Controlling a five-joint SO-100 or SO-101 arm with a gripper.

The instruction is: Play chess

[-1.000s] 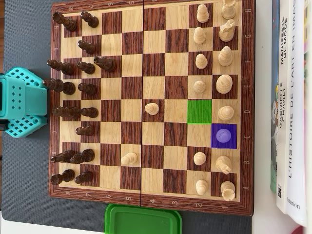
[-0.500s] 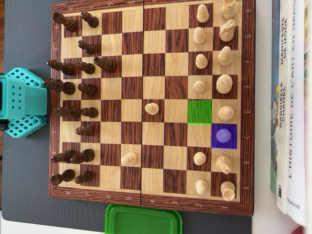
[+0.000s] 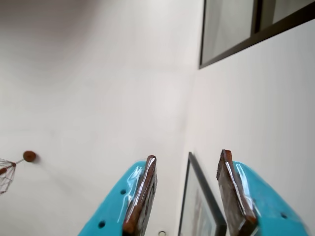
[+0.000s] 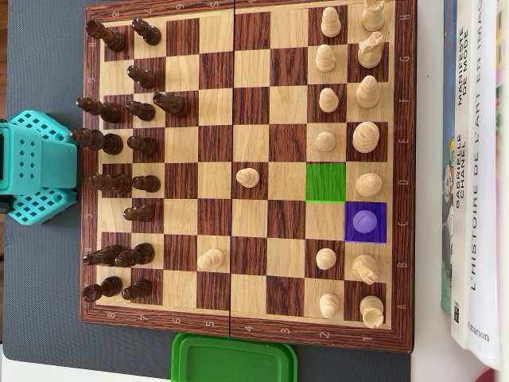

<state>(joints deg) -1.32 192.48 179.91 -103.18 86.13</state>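
Wrist view: my camera points up at a pale wall and ceiling, not at the board. The jaws (image 3: pixel 186 194) stand apart with nothing between them; turquoise fingers (image 3: pixel 116 204) with brown pads. Between them I see the corner of a dark picture frame (image 3: pixel 197 196) on the wall. A dark-framed window (image 3: pixel 246 29) sits upper right, a small round brown knob (image 3: pixel 29 156) at left.

Overhead view: the chessboard (image 4: pixel 246 171) lies on a grey mat (image 4: pixel 40 72) on the counter. Dark pieces (image 4: pixel 119 143) crowd the left columns, light pieces (image 4: pixel 350 143) the right. One square is tinted green (image 4: pixel 325 182) and is bare. Diagonally below it to the right, a square is tinted purple (image 4: pixel 365 221) with a round-topped piece on it. A light pawn (image 4: pixel 248 177) stands alone near centre; another light piece (image 4: pixel 211 259) stands lower left of it. The turquoise arm base (image 4: pixel 32 167) sits at the board's left edge. A green lid (image 4: pixel 233 358) touches the bottom edge. Books (image 4: pixel 477 175) lie at right; the spines read "L'HISTOIRE DE L'ART EN IMA…" and "…marion".
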